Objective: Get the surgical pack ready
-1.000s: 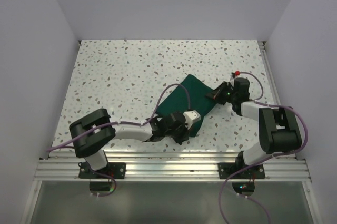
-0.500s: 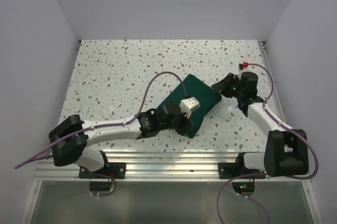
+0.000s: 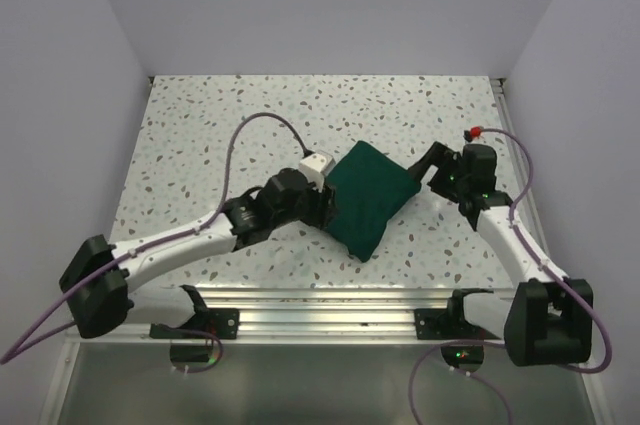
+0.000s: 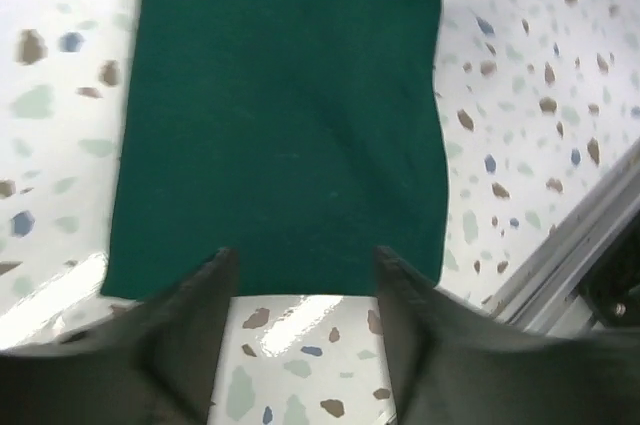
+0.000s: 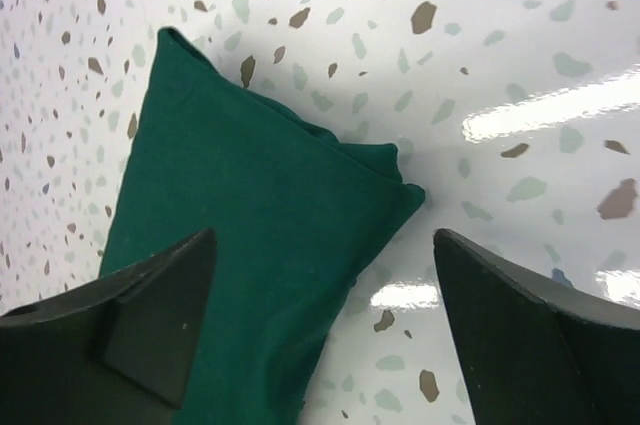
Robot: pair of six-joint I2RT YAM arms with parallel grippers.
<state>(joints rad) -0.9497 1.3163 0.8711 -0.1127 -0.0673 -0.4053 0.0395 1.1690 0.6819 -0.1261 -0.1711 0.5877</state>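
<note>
A folded dark green cloth bundle (image 3: 368, 195) lies on the speckled tabletop (image 3: 220, 135), slightly right of centre, set diagonally between two robot arms. The left fingers (image 3: 323, 207) stand spread at the bundle's left edge, their tips raised well above the cloth, and they grip nothing. On the opposite side the right fingers (image 3: 432, 161) gape wide at the bundle's right-hand corner and hold nothing either. The bundle's nearest corner points toward the metal rail (image 3: 330, 300) along the tabletop's front edge.
</note>
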